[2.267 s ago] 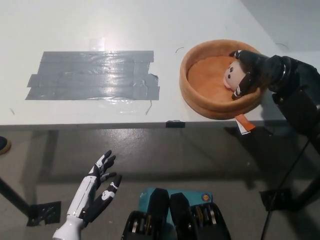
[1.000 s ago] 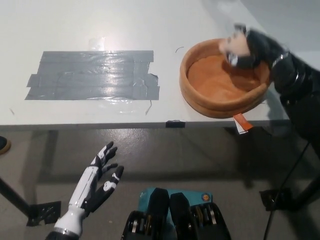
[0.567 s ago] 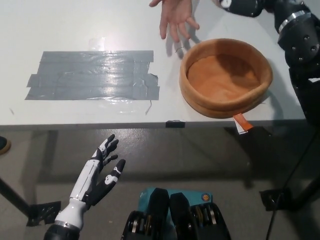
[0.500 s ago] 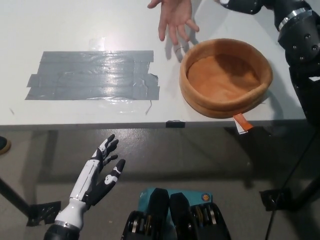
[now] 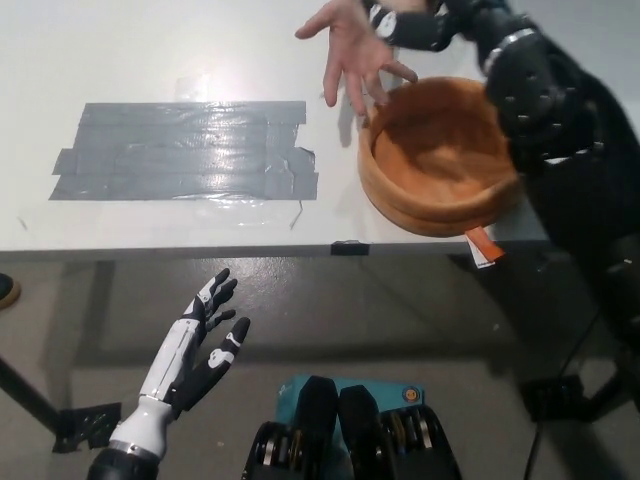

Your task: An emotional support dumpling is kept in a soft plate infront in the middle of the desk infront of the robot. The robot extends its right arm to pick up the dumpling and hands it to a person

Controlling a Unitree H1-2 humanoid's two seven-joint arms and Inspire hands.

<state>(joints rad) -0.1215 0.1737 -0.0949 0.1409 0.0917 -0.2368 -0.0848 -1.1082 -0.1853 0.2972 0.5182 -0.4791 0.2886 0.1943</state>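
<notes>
In the head view, I am reaching my black right arm across the far side of the bench (image 5: 150,60), and my right hand (image 5: 415,25) is hanging at the top edge of the picture, right against a person's hand (image 5: 350,45). My fingers there are blurred and partly cut off by the frame, so I cannot tell whether they are closed or apart, and I cannot make out the dumpling anywhere near them; where it is lying is not clear from here. The person's hand is spreading open, palm towards me, just to the left of my right fingers and above the far rim of the soft plate (image 5: 385,195). That orange-brown plate is sitting below my right fingers, near the front edge of the bench, with its hollow showing bare and my forearm crossing over its right side. A small orange tag (image 5: 484,244) is sticking out under its near rim. A patch of grey tape (image 5: 185,150) is lying flat on the bench well to the left of my right fingers. My white left hand (image 5: 195,350) is resting low, below the bench edge, its fingers spread apart and holding nothing.
</notes>
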